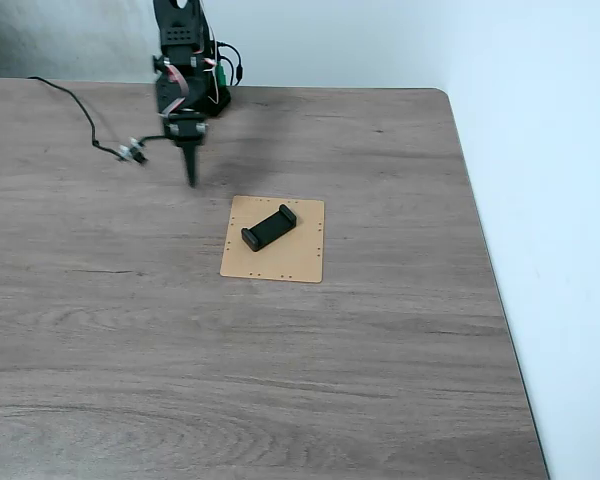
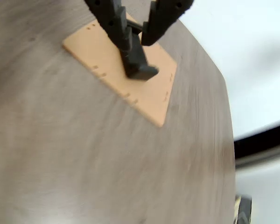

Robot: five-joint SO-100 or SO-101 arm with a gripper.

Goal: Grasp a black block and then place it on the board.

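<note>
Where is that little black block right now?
In the fixed view the black block lies diagonally on the tan board, mid-table, with the gripper up and to its left.

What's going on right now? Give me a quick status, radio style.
Gripper off the board, back near the arm base, holding nothing. Black block lying diagonally on the board. Nothing in the way.

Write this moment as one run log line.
black block: lying on board | pincer: empty, apart from block, above table
</note>
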